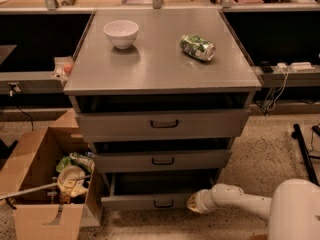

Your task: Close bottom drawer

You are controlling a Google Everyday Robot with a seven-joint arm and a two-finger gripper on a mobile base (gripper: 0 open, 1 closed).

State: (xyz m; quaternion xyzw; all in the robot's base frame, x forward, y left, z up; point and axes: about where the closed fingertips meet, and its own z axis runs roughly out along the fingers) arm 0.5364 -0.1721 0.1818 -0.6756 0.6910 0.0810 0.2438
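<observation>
The grey metal cabinet [160, 64] has three drawers. The bottom drawer [147, 201] is pulled out the farthest, its plain grey front with a small dark handle [163, 204] low near the floor. My white arm comes in from the lower right. My gripper [192, 203] is at the right end of the bottom drawer's front, at the drawer's height. Whether it touches the front is unclear.
A white bowl [121, 33] and a green can [197, 46] lying on its side rest on the cabinet top. An open cardboard box [42, 184] of rubbish stands on the floor left of the cabinet. Cables and a black stand [305, 154] are at the right.
</observation>
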